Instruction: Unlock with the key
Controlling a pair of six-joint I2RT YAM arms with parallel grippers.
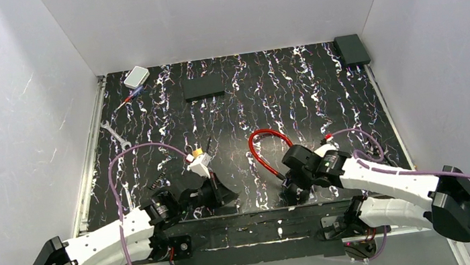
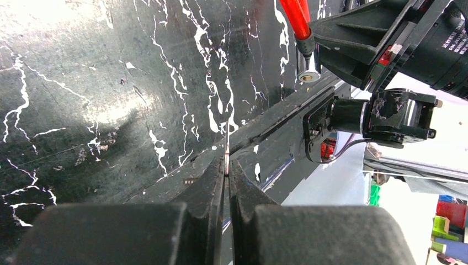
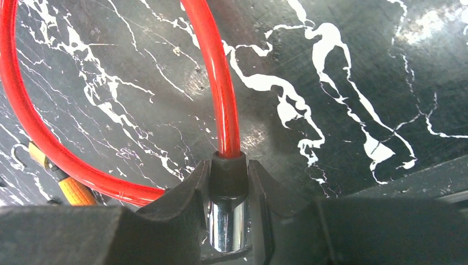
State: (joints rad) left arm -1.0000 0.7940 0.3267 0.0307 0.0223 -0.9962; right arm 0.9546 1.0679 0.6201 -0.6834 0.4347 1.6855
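A lock with a red cable loop (image 1: 262,144) and a chrome cylinder (image 3: 227,221) lies on the black marbled table. My right gripper (image 3: 228,176) is shut on the cylinder's black collar and chrome barrel, low over the table in the top view (image 1: 291,190). The cylinder's open end (image 2: 309,75) faces my left gripper. My left gripper (image 2: 227,165) is shut on the key (image 2: 227,144), a thin sliver seen edge-on with an orange tint, sticking out past the fingertips. Its body is hidden between the fingers. The left gripper (image 1: 226,194) sits left of the lock, apart from it.
A silver wrench (image 1: 114,135) lies at the left edge. A white box (image 1: 136,76) and a small screwdriver (image 1: 127,100) are at the back left, a flat black block (image 1: 204,87) at the back middle, another (image 1: 351,49) at the back right. An unidentified orange piece (image 3: 72,189) shows beside the cable.
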